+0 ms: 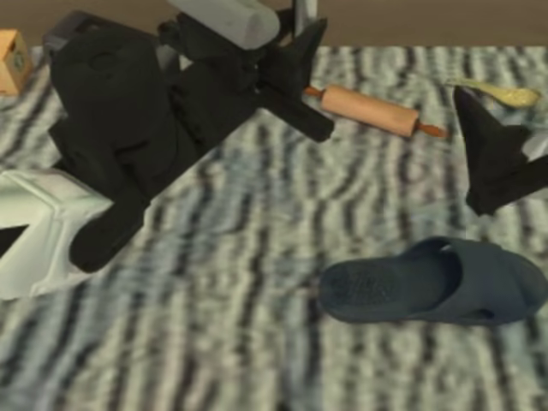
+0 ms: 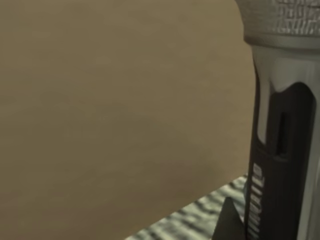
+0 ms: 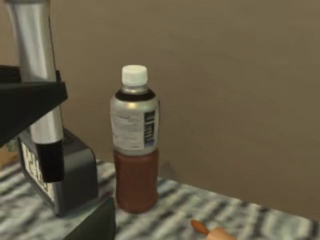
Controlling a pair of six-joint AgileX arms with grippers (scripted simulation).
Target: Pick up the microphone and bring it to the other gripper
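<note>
Microphone (image 2: 282,125) stands upright, clenched in the left gripper (image 1: 295,81) at twelve o'clock; right gripper (image 1: 488,163), released, waits toward three o'clock, well apart

The microphone (image 2: 280,125) has a rough metal mesh head and a silver-grey handle with a black end. The rolling pin (image 1: 370,110) looks like smooth wood, the slipper (image 1: 432,281) like matt rubber.

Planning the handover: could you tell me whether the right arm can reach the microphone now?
Probably yes: the left hand holds the microphone aloft, with only open air before the right hand.
</note>
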